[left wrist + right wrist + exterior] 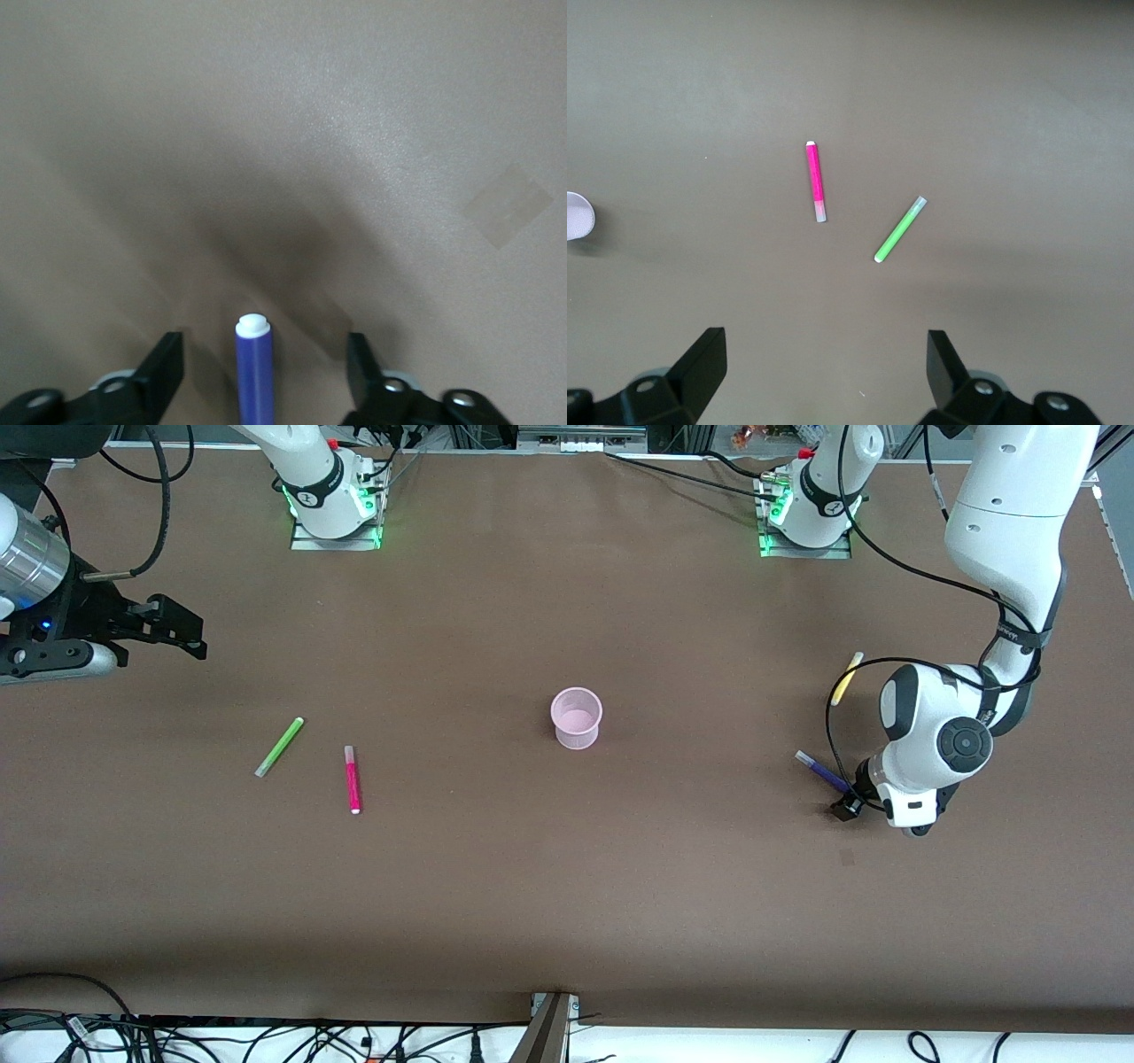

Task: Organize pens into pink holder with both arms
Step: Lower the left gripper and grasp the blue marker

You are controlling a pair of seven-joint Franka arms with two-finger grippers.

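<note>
The pink holder (pixel 577 717) stands upright and empty at the table's middle. The lime green pen (pixel 280 746) and the magenta pen (pixel 353 779) lie apart toward the right arm's end; both show in the right wrist view (pixel 900 230) (pixel 816 181). The purple pen (pixel 822 771) and the yellow pen (pixel 846 678) lie toward the left arm's end. My left gripper (pixel 846 808) is low at the purple pen (pixel 255 372), open, one finger on each side and neither touching it. My right gripper (pixel 190 638) is open and empty, high over the table's right-arm end (pixel 825 341).
The left arm's cable loops over the table between the yellow and purple pens. The holder's rim (pixel 578 216) shows at the edge of the right wrist view. A pale tape patch (pixel 508 204) lies on the brown tabletop near the left gripper.
</note>
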